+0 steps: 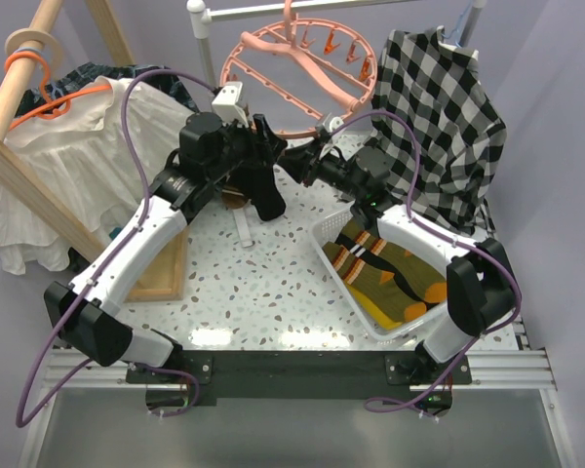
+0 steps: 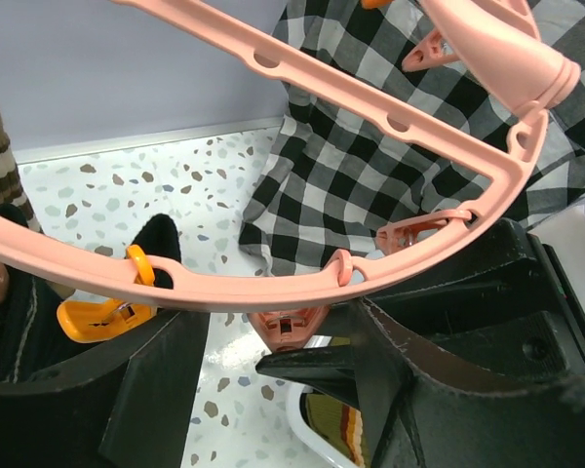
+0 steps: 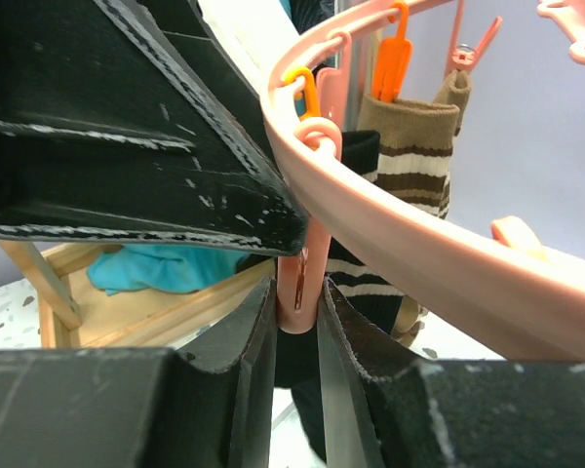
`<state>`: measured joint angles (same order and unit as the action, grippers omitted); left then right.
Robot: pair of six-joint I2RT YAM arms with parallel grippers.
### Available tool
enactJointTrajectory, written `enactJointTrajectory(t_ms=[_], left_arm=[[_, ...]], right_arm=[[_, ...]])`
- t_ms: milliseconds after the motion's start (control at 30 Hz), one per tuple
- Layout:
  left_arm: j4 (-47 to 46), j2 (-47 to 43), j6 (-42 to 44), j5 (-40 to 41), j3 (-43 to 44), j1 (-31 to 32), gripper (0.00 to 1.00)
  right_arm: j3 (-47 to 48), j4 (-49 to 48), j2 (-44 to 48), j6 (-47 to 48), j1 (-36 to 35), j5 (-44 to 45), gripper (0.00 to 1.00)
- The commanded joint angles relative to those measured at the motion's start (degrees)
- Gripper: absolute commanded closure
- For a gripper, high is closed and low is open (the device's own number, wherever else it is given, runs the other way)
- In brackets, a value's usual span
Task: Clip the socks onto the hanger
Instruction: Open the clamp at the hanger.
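- The right pincer (image 3: 297, 292) is clenched on a salmon-pink clip (image 3: 307, 244), its two black fingers pressing the clip's lower end from either side.
- That clip dangles from the rim of the pink round drying hanger (image 2: 224, 292), which hangs tilted above the far part of the speckled surface (image 1: 263, 283).
- The left pincer (image 2: 283, 322) is released: its fingers stand well apart just under the hanger's rim, and nothing is seen held between them. The pinched clip and the tip of the right pincer lie in the gap.
- In the top view both arms reach to the same spot under the near edge of the ring, their pincers just beside each other.
- A brown sock with cream and dark stripes (image 3: 409, 156) already hangs from the ring, gripped at its cuff by an orange clip (image 3: 395, 63).
- A black sock (image 3: 359, 161) hangs between the striped sock and the pinched clip, right behind that clip; what holds it cannot be told.
- A yellow-orange clip (image 2: 93, 317) hangs from the rim near the left pincer's finger.
- More socks, olive with orange stripes and toes (image 1: 390, 268), lie in a white basket (image 1: 327, 244) on the surface in front of the right arm.
- A black-and-white checked shirt (image 2: 370, 175) hangs behind the ring on the right; a white blouse (image 1: 68, 166) hangs at the far left.
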<state>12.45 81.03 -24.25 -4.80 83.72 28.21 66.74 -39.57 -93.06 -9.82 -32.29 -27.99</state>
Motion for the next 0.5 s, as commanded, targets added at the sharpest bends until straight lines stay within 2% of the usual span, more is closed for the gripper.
enactJointTrajectory(t_ms=[0, 267, 433, 467], left_arm=[[-5.8, 1.2, 0.3, 2.0, 0.8, 0.1, 0.39], [-5.4, 1.9, -0.9, 2.0, 1.0, 0.1, 0.5], [-4.8, 1.7, -0.2, 2.9, 1.1, 0.2, 0.67], [-4.6, 1.6, 0.3, 3.2, 1.2, 0.2, 0.69]], right_arm=[[2.4, -0.2, 1.6, 1.0, -0.3, 0.0, 0.9], [3.0, 0.9, 1.4, 1.2, -0.3, -0.2, 0.9], [3.3, 3.3, 1.5, 2.0, -0.4, 0.4, 0.89], [3.3, 3.9, 1.8, 2.2, -0.4, 0.7, 0.86]])
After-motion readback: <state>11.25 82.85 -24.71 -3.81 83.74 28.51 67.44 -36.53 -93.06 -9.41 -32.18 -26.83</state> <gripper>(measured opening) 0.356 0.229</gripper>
